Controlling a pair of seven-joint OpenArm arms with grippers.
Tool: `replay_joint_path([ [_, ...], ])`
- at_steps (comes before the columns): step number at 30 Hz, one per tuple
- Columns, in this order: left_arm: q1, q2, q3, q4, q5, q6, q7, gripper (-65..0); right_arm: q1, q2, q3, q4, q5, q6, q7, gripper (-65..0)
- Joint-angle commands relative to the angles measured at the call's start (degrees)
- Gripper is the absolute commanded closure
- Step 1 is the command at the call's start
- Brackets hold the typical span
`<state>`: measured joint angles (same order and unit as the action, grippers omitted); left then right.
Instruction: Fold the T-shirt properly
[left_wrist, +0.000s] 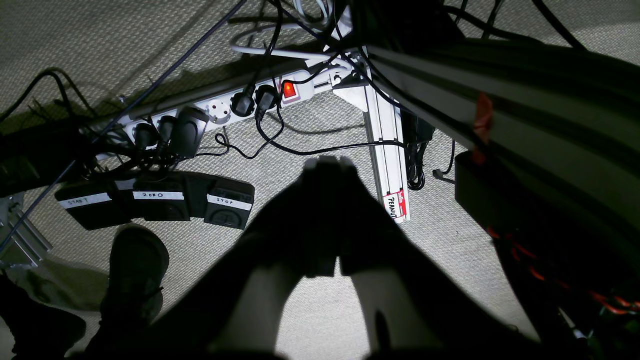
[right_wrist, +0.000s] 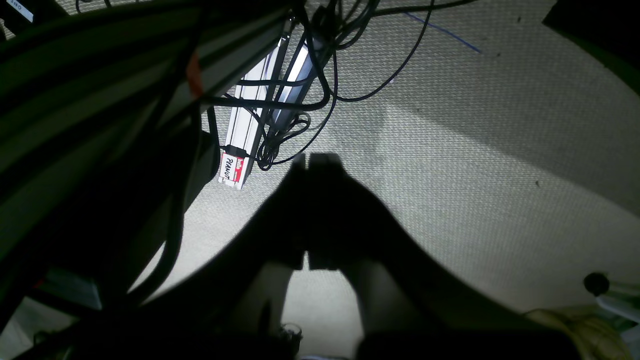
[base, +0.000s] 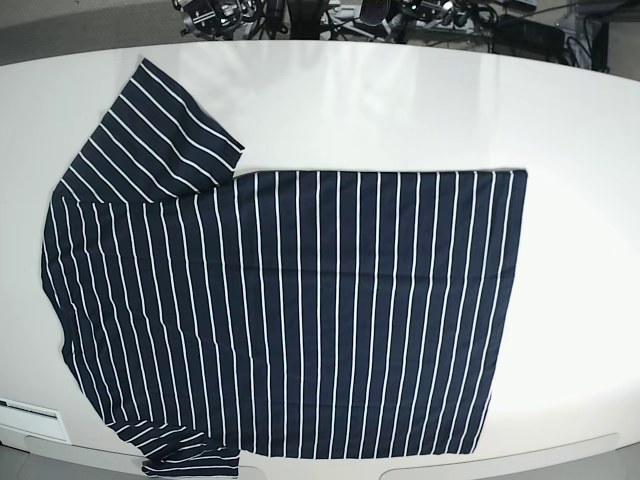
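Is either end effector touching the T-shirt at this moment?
Apart. The base view shows the T-shirt flat on the table with no arm near; both wrist views show shut end effectors over floor carpet.

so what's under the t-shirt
The T-shirt lies spread flat on the white table, which shows bare all around it. Anything directly beneath the cloth is covered; no bulge shows.

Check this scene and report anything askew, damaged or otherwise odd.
The T-shirt lies flat and unfolded on the white table, but its lower sleeve reaches the table's near edge. Both wrist cameras face the carpet, not the table, with the left pincer and right pincer shut. No damage shows.
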<state>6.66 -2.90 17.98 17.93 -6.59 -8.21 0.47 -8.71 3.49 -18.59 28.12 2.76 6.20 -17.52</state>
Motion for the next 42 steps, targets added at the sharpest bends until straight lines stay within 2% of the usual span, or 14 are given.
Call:
replay_joint_path([
  [1,0.13,0.02,0.00,0.35,0.11,-0.52,0.07,0.0,0.02,0.17,0.15,0.68,-0.26,-0.94,-0.50,0.0],
  [5,0.13,0.02,0.00,0.44,0.11,-0.52,0.07,0.0,0.00,0.17,0.15,1.62,-0.28,-3.89,-1.29,0.0],
  [7,0.15,0.02,0.00,0.44,0.11,-0.55,0.07,0.0,0.00,0.17,0.15,1.90,-0.63,-3.65,-1.18,0.0],
  [10,0.17,0.02,0.00,0.44,0.11,-0.52,0.07,0.0,0.00,0.17,0.15,1.90,-2.62,-1.16,-1.16,0.0],
  [19,0.15,0.00,0.00,0.44,0.13,-0.55,0.07,0.0,-0.02,0.17,0.15,1.90,-4.87,-1.33,-2.14,0.0],
  [23,0.63,-0.42,0.00,2.45,0.52,-0.92,6.21,0.0,-0.33,0.52,0.13,1.90,-8.00,-1.22,-5.14,0.0],
  [27,4.66,-1.75,0.00,11.43,0.76,-1.38,13.64,0.0,-3.91,2.27,0.13,3.80,-10.71,-1.11,-5.01,0.0],
  [32,13.81,-4.87,0.02,26.34,-0.79,-1.40,17.92,0.0,-13.46,7.21,0.13,15.15,-7.80,3.02,-6.08,0.0],
  [36,21.14,-9.55,0.02,38.03,-3.78,-1.79,20.81,0.0,-22.34,11.80,0.15,29.73,-0.11,6.73,-12.87,0.0],
  [38,25.00,-12.72,0.02,43.95,-4.87,-2.75,21.00,0.0,-27.26,13.84,0.15,37.86,2.12,7.32,-15.23,0.0],
  [40,29.07,-15.96,0.02,50.03,-4.87,-2.67,21.03,0.0,-32.48,15.78,0.20,45.97,3.04,7.26,-15.32,0.0],
  [42,33.05,-19.30,0.00,56.22,-4.85,-2.67,21.07,0.0,-37.55,17.62,0.33,54.03,2.99,5.75,-15.34,0.0],
])
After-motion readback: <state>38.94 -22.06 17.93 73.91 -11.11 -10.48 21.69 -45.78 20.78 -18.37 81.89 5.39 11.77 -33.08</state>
